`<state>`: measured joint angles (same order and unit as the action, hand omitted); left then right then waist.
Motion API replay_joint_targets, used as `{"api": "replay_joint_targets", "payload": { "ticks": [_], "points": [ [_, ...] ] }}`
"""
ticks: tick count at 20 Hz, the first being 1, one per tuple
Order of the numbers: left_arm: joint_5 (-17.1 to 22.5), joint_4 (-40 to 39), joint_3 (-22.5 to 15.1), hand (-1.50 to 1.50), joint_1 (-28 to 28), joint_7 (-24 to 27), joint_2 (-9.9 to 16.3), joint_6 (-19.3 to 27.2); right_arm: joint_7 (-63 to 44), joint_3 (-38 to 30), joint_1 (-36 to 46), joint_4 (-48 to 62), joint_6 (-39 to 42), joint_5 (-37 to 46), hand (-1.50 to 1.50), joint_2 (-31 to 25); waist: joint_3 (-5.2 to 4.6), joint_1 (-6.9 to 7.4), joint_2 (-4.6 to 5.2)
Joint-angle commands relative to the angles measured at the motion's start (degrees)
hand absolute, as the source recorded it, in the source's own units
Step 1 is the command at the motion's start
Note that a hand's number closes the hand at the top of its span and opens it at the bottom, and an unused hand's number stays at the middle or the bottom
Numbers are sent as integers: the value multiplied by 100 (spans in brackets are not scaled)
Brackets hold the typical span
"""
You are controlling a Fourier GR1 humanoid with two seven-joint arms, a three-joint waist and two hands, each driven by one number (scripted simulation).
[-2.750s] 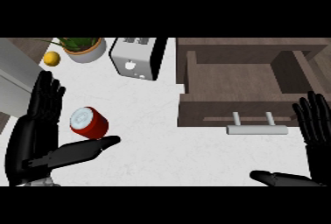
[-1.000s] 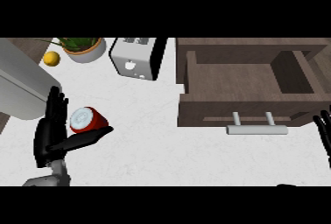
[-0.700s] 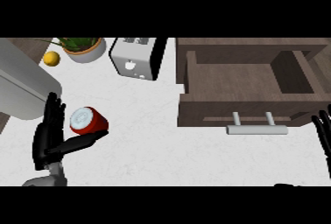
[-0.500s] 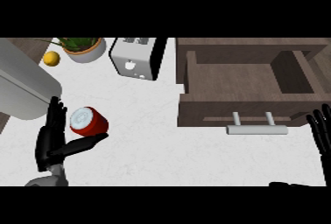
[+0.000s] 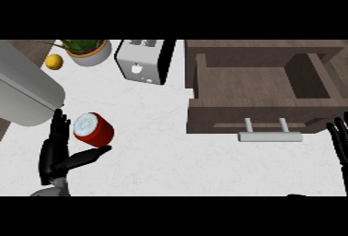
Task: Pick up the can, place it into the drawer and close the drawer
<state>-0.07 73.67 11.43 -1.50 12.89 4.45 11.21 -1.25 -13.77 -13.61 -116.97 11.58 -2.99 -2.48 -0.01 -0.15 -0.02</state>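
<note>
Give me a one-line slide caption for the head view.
Left robot hand open beside the red can; drawer open; right robot hand resting at the edge.

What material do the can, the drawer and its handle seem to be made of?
Can: probably metal, glossy red side with a pale silvery top.
Drawer: looks like wood, matte brown with faint grain.
Handle: likely brushed metal, a pale grey bar on two posts.
</note>
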Motion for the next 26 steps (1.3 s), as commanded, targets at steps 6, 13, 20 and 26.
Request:
{"api": "replay_joint_targets", "payload": {
  "ticks": [6,13,20,26],
  "points": [
    [291,-1321,342,-150,-459,676,211,-180,-258,343,121,-236,-219,313,-150,237,-1,-6,3],
    [379,-1357,265,-150,-521,532,310,-157,-87,396,-83,-236,-151,391,-150,240,0,-4,0],
    [531,-1726,332,-150,-665,823,339,-173,-854,64,474,-436,-203,26,-150,27,0,4,2],
    [454,-2846,341,-150,-1379,1456,115,135,-728,85,298,-485,-96,56,-150,85,-2,-14,7]
  ]
}}
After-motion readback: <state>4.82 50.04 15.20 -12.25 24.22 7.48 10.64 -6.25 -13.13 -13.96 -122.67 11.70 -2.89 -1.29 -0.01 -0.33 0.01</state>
